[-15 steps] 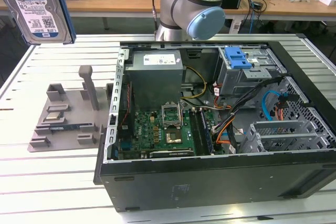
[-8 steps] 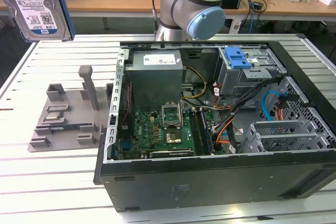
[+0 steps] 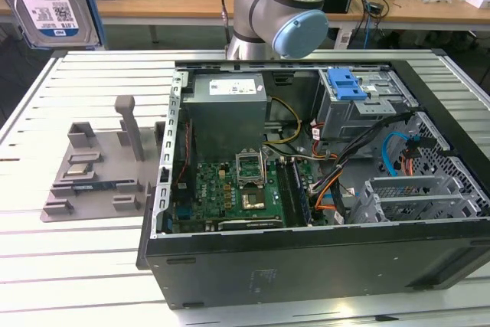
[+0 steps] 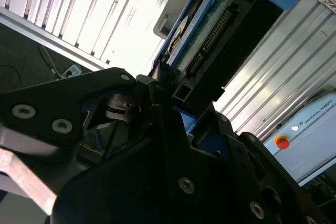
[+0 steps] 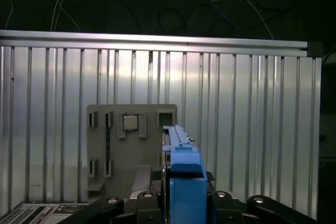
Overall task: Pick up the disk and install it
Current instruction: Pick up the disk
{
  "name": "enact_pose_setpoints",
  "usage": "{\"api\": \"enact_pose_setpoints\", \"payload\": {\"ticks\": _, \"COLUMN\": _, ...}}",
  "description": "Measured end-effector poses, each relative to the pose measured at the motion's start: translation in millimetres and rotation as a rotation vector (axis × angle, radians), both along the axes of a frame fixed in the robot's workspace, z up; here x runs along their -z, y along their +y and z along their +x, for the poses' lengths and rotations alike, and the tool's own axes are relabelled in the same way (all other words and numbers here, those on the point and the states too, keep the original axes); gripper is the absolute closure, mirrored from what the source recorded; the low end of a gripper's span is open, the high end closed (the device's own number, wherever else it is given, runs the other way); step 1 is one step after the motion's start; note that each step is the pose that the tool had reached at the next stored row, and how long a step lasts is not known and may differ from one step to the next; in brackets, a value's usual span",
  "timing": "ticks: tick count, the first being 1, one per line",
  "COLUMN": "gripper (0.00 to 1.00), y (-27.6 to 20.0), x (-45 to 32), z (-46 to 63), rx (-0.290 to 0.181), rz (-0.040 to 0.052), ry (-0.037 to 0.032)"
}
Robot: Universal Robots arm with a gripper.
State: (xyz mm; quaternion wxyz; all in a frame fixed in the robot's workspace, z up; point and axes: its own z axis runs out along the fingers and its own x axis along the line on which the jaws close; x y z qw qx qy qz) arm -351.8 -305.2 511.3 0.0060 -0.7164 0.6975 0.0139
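The hand (image 4: 181, 95) is clamped on the disk (image 4: 210, 30), which stands edge-on in its grip, held clear of the slatted desk (image 5: 252, 119) and the grey fixture (image 5: 131, 150) below.

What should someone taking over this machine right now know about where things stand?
Gripper: shut on the disk and holding it in the air.
Disk: off the grey holder on the table. In the exterior view it sits at the upper left, well away from the open computer case.
Done: the disk is picked up.
Left: the disk is not yet in the computer case.
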Motion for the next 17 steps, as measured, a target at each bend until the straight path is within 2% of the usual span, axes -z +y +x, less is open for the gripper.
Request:
{"api": "enact_pose_setpoints", "payload": {"ticks": 1, "gripper": 0.63, "y": 0.0, "x": -4.7, "z": 0.0, "rx": 0.000, "rz": -0.0001, "ry": 0.0000}}
{"api": "enact_pose_setpoints", "payload": {"ticks": 3, "gripper": 0.63, "y": 0.0, "x": -7.9, "z": 0.0, "rx": 0.000, "rz": 0.0000, "ry": 0.0000}}
{"api": "enact_pose_setpoints", "payload": {"ticks": 9, "gripper": 0.63, "y": 0.0, "x": -8.0, "z": 1.0, "rx": 0.000, "rz": 0.0002, "ry": 0.0000}}
{"api": "enact_pose_setpoints", "payload": {"ticks": 10, "gripper": 0.63, "y": 0.0, "x": -8.0, "z": 4.7, "rx": 0.000, "rz": 0.0003, "ry": -0.0001}}
{"api": "enact_pose_setpoints", "payload": {"ticks": 14, "gripper": 0.63, "y": 0.0, "x": -8.0, "z": 31.3, "rx": 0.000, "rz": 0.0002, "ry": 0.0000}}
{"api": "enact_pose_setpoints", "payload": {"ticks": 17, "gripper": 0.63, "y": 0.1, "x": -8.0, "z": 41.4, "rx": 0.000, "rz": 0.0002, "ry": 0.0000}}
